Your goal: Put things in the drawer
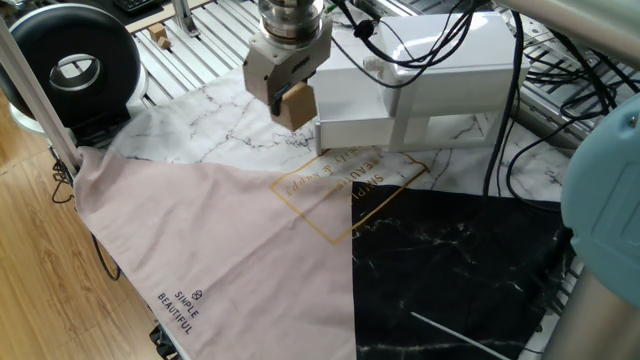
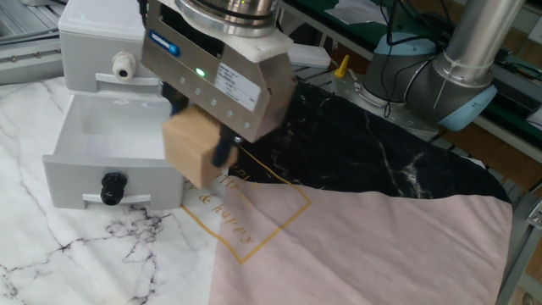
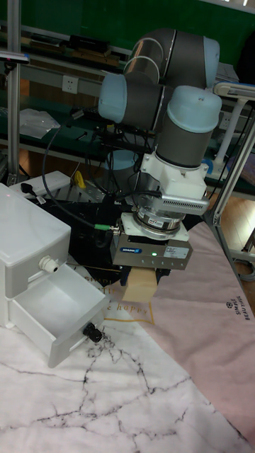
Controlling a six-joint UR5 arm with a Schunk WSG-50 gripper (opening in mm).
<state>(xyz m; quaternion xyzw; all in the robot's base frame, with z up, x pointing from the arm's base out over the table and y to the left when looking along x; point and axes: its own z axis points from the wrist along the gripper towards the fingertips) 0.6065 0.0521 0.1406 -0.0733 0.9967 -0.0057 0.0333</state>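
A light-brown wooden block [image 2: 191,151] hangs in the air with my gripper [image 2: 200,135] shut on it. The block [image 1: 297,106] sits just off the front corner of the open white drawer [image 1: 352,130], above the cloth and not over the tray. In the other fixed view the drawer [image 2: 89,165] stands pulled out, its tray bare inside and its dark knob [image 2: 111,188] facing forward. The tall fixed view has the block [image 3: 140,285] under the gripper [image 3: 142,279], to the right of the drawer [image 3: 42,322] and knob [image 3: 91,331].
The white cabinet [image 1: 440,65] stands behind the drawer with cables over it. Pink cloth [image 1: 230,240], black marbled cloth [image 1: 450,270] and white marbled cloth [image 1: 215,120] cover the table. A round black device [image 1: 68,62] sits at the far left.
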